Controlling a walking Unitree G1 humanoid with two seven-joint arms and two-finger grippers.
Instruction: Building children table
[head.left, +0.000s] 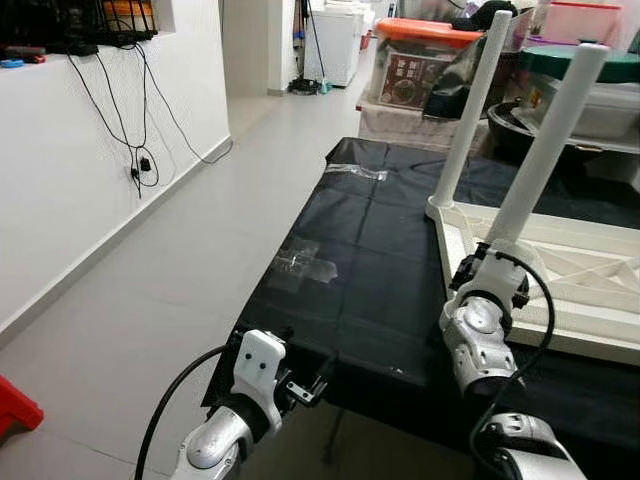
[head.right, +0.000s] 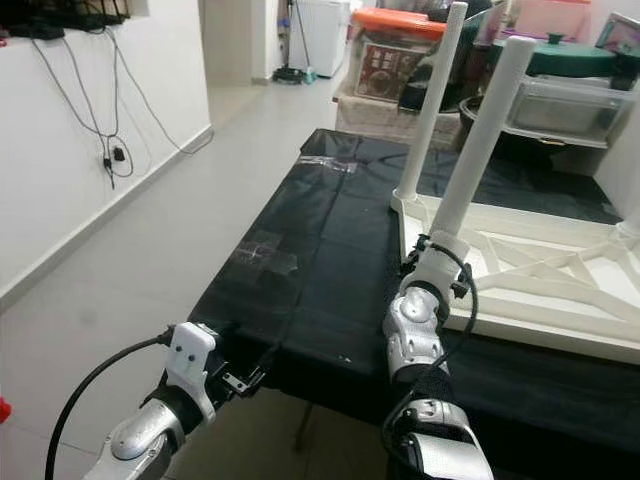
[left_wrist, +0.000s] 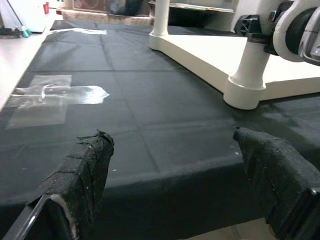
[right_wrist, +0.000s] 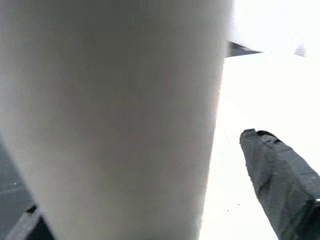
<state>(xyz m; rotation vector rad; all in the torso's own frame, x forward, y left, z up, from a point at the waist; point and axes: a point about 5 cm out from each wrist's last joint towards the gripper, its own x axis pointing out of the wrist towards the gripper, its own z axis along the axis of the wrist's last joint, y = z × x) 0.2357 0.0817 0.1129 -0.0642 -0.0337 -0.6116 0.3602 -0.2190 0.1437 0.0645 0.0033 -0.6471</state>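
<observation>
Covering the middle of the frame, the black tabletop (head.left: 370, 260) carries the upturned white table (head.left: 560, 275) at right, two legs (head.left: 470, 115) already standing up. Right gripper (head.left: 487, 262) at the near leg's (head.left: 545, 140) base, jaws seemingly around it though their closure is unclear; further legs look outstanding. Left gripper (left_wrist: 175, 165), lower left, hangs with jaws apart and empty.

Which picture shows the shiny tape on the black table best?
The left wrist view: the tape lies big and close on the black table. Both eye views show it smaller and farther away. The right wrist view shows a white leg.
</observation>
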